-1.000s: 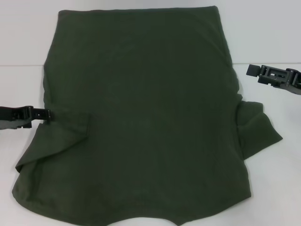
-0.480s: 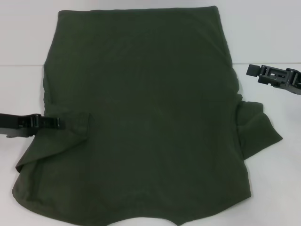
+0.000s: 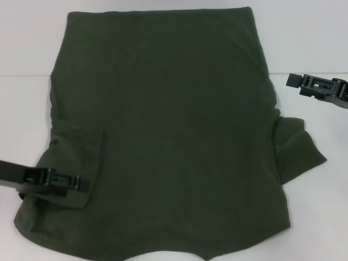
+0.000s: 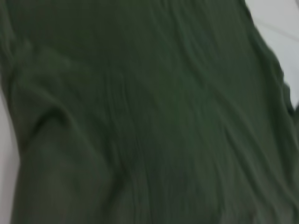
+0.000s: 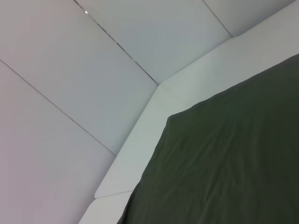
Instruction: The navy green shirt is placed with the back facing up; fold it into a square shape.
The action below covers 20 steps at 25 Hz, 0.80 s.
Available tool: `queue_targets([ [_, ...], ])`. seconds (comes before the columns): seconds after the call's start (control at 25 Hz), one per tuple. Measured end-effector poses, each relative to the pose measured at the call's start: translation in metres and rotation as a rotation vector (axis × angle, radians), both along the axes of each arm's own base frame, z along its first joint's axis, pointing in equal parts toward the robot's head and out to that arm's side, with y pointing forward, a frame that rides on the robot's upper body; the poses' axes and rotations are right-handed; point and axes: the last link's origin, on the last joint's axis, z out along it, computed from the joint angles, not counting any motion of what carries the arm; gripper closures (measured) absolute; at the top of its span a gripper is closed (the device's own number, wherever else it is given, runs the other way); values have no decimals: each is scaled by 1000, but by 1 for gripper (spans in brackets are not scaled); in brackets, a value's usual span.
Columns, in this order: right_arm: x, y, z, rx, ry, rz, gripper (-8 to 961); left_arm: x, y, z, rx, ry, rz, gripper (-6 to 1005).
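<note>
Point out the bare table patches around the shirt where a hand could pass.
Bare white table lies left of the navy green shirt, above the left gripper on the folded sleeve. More lies right of the shirt, above and below the right gripper hovering there, down past the spread right sleeve. A narrow strip borders the far hem. The middle is all cloth.

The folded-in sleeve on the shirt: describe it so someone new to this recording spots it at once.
The navy green shirt covers most of the white table. On its left side, the folded-in sleeve lies as a flap over the body, the left end effector at its lower edge. The right sleeve sticks outward instead.
</note>
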Motion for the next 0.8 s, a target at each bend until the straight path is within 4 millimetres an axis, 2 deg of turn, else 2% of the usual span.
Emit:
queue_targets([
  [0.2, 1, 0, 4, -2, -5, 1, 142, -1, -5, 13, 79, -17, -36, 181],
  [0.32, 3, -3, 10, -21, -20, 14, 143, 6, -3, 16, 154, -42, -130, 181],
  [0.52, 21, -17, 36, -109, -56, -28, 144, 22, -2, -6, 210, -67, -396, 182],
  [0.68, 36, -29, 65, -206, -88, -126, 145, 27, 5, -19, 260, -56, -442, 184],
  [0.8, 41, -30, 81, -232, -97, -209, 146, 33, 10, -23, 288, -74, -453, 186],
])
